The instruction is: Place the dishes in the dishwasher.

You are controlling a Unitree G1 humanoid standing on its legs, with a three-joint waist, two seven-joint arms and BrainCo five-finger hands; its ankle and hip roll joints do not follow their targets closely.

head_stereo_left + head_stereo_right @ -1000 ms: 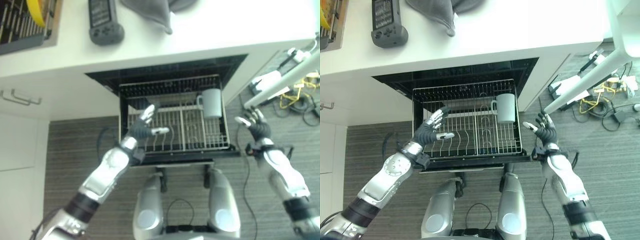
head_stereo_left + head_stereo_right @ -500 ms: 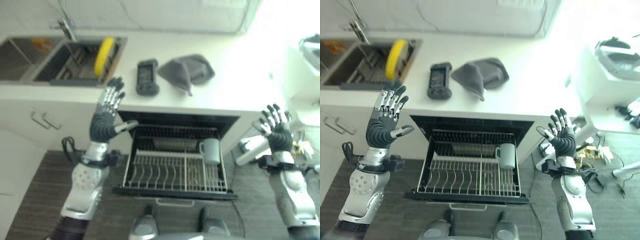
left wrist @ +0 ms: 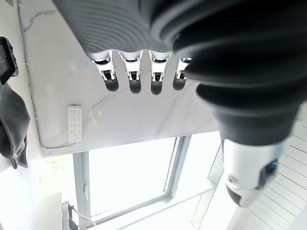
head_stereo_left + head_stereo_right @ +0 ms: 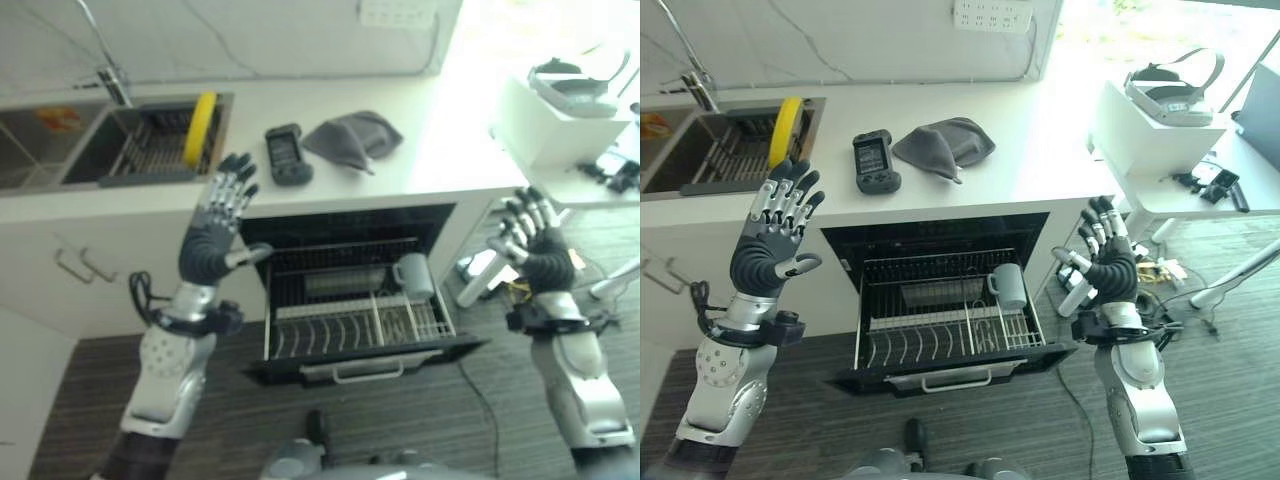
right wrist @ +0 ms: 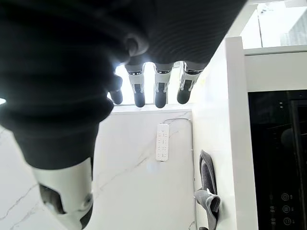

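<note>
- The left hand (image 4: 773,245) is raised in front of the counter's (image 4: 1040,150) front edge, near the sink (image 4: 700,150) end — fingers straight and spread, thumb out to the side, holding nothing.
- The right hand (image 4: 1108,262) is raised past the counter's right end, beside the open dishwasher (image 4: 940,290); its fingers are straight and fanned too, and it is empty.
- The dishwasher stands open under the counter, its wire rack (image 4: 940,335) pulled out towards the robot.
- A grey mug (image 4: 1008,285) lies on its side in the rack's far right corner, handle pointing left.
- The near rows of tines in the rack hold no dishes.
- A yellow plate (image 4: 786,130) stands on edge in the dark drying rack (image 4: 730,160) inside the sink, at that rack's right side — well apart from both hands.
- On the counter, near its middle, a black handheld controller (image 4: 875,160) lies just left of a crumpled grey cloth (image 4: 945,142); the two are close but not clearly touching.
- A white wall socket strip (image 4: 992,13) sits on the wall above the counter's back edge.
- To the right of the counter a white headset (image 4: 1170,85) rests on a white side table (image 4: 1140,130).
</note>
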